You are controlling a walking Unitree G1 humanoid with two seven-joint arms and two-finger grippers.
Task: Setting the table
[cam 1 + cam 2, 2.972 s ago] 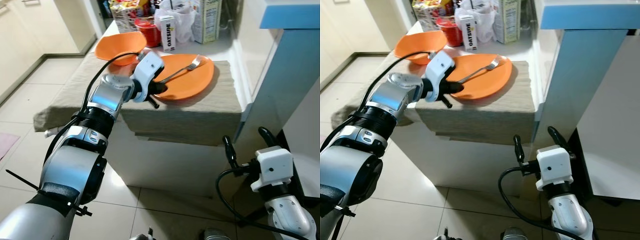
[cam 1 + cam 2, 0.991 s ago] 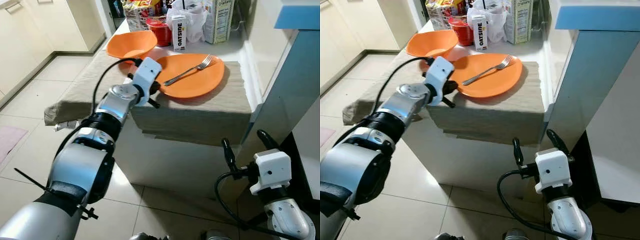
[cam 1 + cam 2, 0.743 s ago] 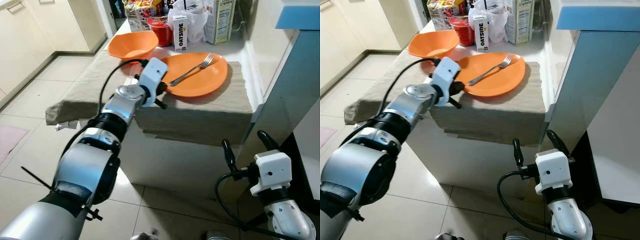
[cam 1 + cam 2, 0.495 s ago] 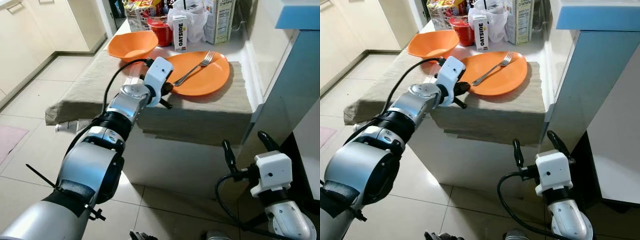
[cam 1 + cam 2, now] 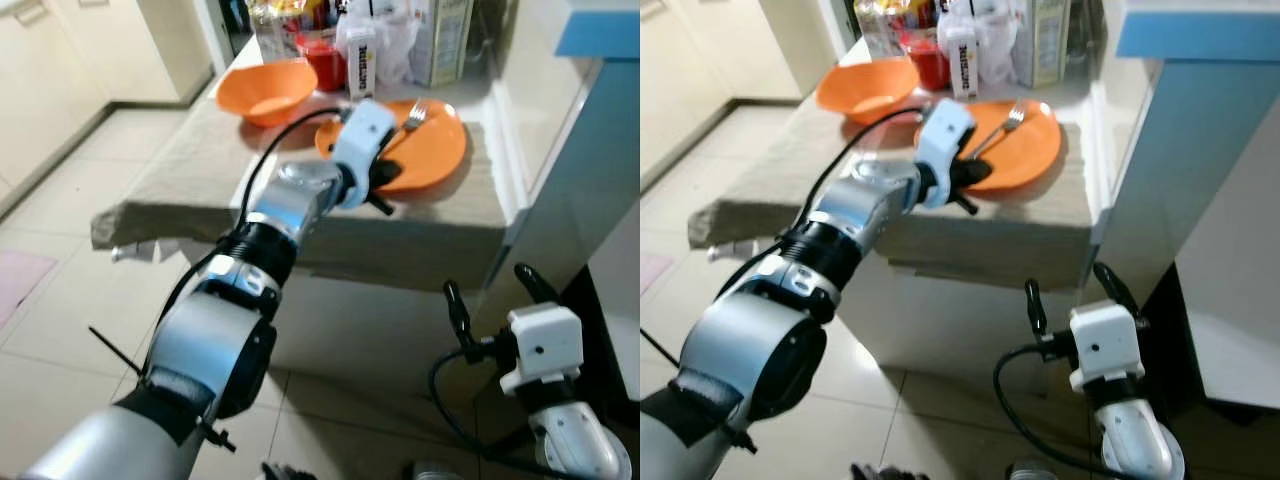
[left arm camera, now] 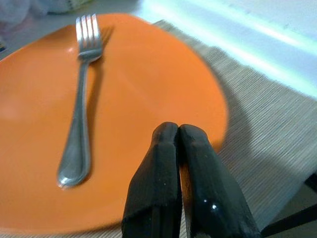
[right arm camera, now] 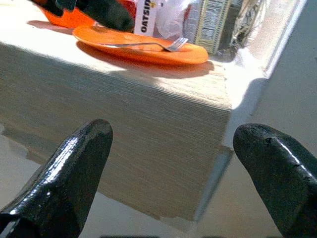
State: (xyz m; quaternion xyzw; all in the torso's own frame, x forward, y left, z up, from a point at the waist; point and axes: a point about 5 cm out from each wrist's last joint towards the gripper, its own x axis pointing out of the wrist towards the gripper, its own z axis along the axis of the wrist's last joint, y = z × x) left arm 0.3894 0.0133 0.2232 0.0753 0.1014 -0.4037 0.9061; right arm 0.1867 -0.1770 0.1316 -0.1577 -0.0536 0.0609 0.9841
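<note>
The plate [image 6: 148, 99] lies on the cloth [image 5: 200, 160], the fork [image 6: 81, 99] on it, the bowl [image 5: 265, 90] near. The left gripper [image 6: 178, 148], fingers pressed together and empty, hovers over the plate's rim. The right gripper [image 7: 168, 168] hangs spread below. Perhaps the fork must yet go beside the plate.

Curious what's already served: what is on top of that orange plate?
A silver fork lies on the orange plate. The left gripper hovers shut over the plate's near edge, hiding a small patch beneath.
</note>
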